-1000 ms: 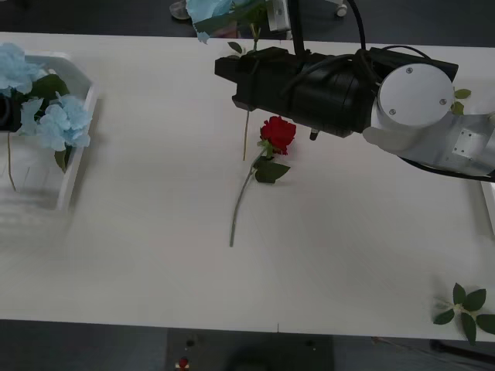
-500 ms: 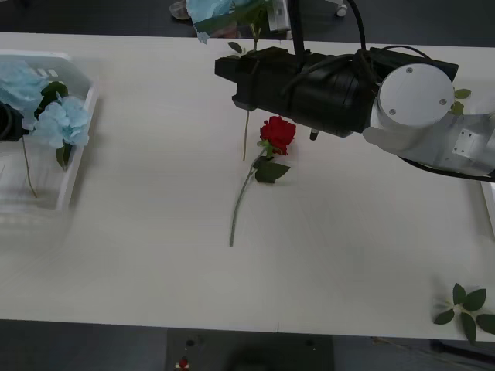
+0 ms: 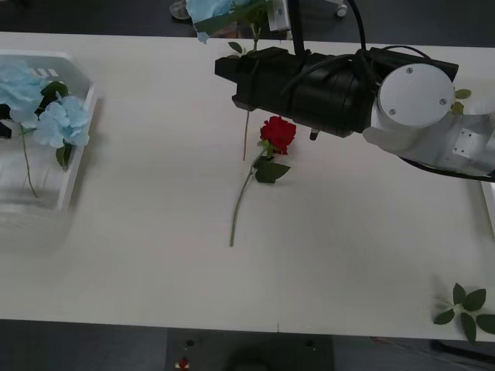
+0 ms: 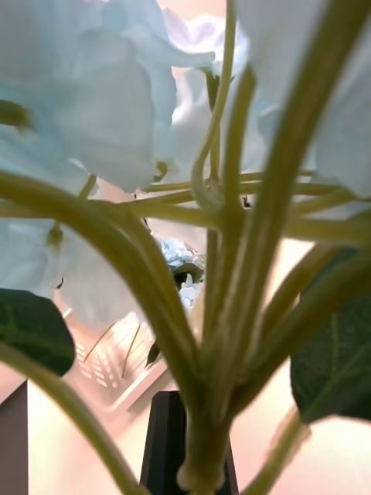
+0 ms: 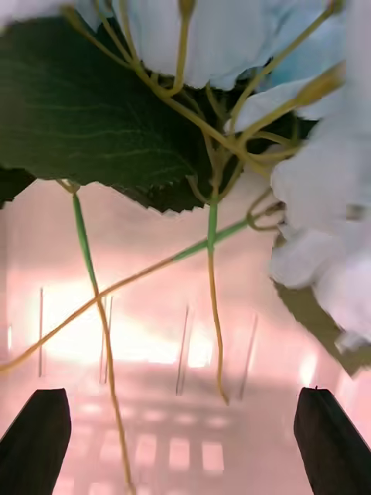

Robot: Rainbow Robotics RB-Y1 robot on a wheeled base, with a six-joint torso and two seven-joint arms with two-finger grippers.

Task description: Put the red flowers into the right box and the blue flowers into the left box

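Blue flowers (image 3: 46,108) in left box (image 3: 73,166).
Left pincer (image 5: 185,433) wide above them; right pincer (image 4: 202,472) grips another blue stem.

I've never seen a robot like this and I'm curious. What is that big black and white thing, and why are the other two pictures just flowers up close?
That is a robot's right arm, seen from a camera above a white table. Its gripper pinches a blue flower by the stem. The close-ups come from small cameras on each wrist. The left gripper is open above the left box, which has blue flowers in it. One red flower lies on the table, and a leaf sprig lies near the edge.
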